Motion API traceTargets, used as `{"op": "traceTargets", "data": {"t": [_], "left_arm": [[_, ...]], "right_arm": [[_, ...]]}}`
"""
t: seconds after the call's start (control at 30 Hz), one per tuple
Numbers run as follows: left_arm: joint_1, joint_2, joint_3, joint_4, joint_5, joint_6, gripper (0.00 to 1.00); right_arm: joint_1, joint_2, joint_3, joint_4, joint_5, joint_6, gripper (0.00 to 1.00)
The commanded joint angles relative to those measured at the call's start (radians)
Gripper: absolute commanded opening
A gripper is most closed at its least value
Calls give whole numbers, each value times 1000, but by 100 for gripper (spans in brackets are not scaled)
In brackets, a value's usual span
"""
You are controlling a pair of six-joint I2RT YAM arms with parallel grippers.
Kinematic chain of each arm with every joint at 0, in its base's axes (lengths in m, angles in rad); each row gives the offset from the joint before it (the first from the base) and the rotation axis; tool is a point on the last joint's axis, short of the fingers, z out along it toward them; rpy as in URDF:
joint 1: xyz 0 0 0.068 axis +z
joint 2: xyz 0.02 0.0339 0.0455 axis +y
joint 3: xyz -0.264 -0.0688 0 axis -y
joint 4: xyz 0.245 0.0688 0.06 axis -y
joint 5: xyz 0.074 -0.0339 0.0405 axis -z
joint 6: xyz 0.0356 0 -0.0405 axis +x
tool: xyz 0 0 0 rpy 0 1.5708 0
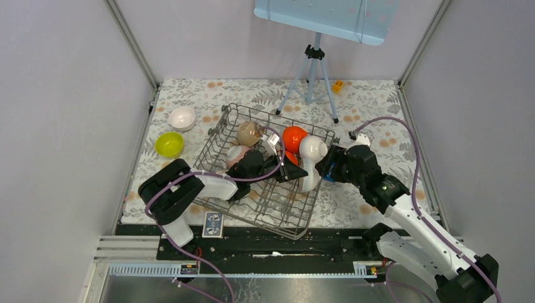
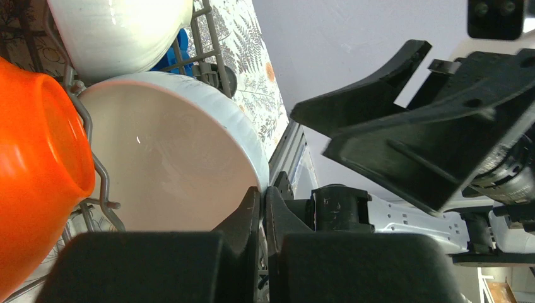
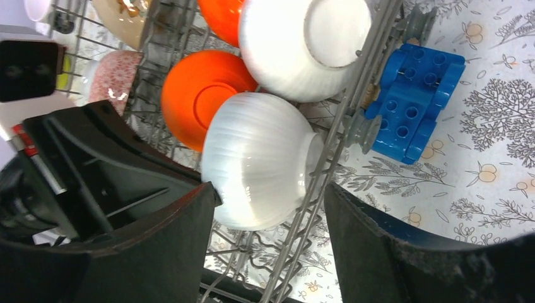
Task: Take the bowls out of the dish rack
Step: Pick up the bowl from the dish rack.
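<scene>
Dish rack (image 1: 277, 208) sits mid-table (image 1: 378, 139) w/ most of its load in it. I'd put the job at approx a quarter done. Two bowls are out on the table to the rack's left, a plain white bowl (image 1: 183, 117) and the lime-yellow bowl (image 1: 169, 144), both well apart from the arms. Six are left to go, as far as the views show: beige bowl (image 1: 248, 132), pink bowl (image 1: 236, 154), two orange ones (near orange bowl (image 3: 202, 104), the other only partly in frame), upper white bowl (image 3: 309, 44) and ribbed white bowl (image 3: 258, 161), the last four packed on edge at the rack's right end. Right gripper (image 3: 271, 192) is on the job, jaws spread and hovering clear of the ribbed white bowl. One finger is clear of the bowl's side; the other is outside the rack's wire wall, so the wall stands btwn it & the bowl – nothing pinched yet. Left gripper (image 2: 264, 202) is inside the rack, jaws closed on that same bowl's rim. Blue block (image 3: 413, 101) lies on the table just outside the rack wall – touching it or not, can't tell
</scene>
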Motion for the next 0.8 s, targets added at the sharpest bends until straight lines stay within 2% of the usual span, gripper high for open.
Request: {"op": "traceTargets", "data": {"t": [0.0,0.1,0.27,0.4,0.6,0.77], "left_arm": [[1,-46,21,75,93,33,0],[5,-59,12,56,79,49,0],[7,-61,13,44,56,56,0],[7,-51,31,26,38,63,0],[7,-34,62,23,10,65,0],[7,-6,102,18,8,62,0]], "right_arm": [[-13,38,-18,20,48,6,68],[-14,62,-29,24,34,16,60],[-13,58,-62,30,13,26,53],[-14,-20,-115,46,-64,26,54],[-13,-69,-158,-5,-268,3,55],[-13,-70,-158,-46,-312,-15,52]]}}
